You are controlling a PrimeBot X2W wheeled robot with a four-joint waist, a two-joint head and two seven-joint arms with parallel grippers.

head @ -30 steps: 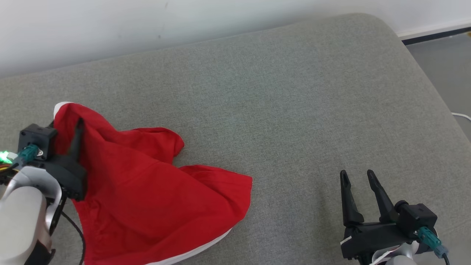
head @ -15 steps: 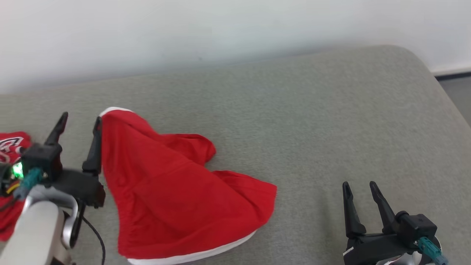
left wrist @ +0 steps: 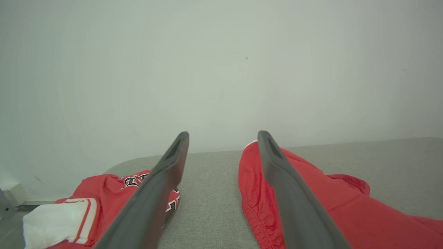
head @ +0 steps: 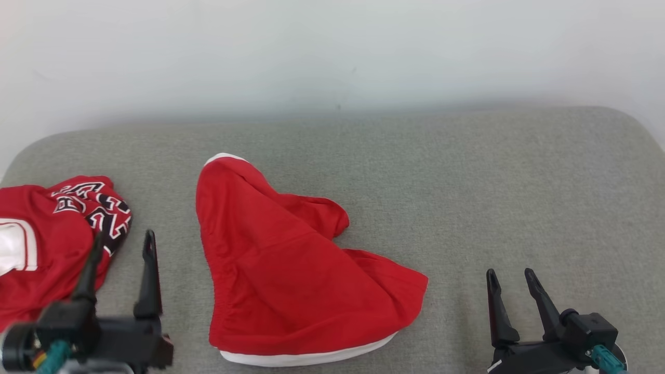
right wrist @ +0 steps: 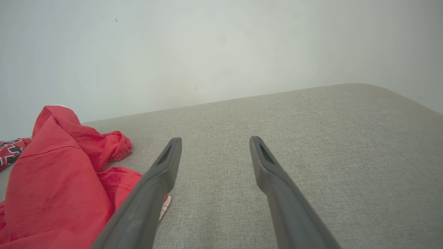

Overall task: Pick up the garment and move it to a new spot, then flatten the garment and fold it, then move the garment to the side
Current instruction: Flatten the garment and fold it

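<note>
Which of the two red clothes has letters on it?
The lettered garment at the far left, beside the left gripper, has black-and-white letters. The plain garment in the middle is just red with a white edge.

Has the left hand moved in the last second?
Yes. The left hand was on the red garment; now it stands open, drawn back, clear of its left edge.

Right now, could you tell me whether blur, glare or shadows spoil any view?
Head view: soft light, no glare; the plain red white-hemmed fabric garment is sharp, the grey woven cushion hazy farther back. Left wrist view: left claw blurs near the lens. Right wrist view: right claw likewise.
</note>
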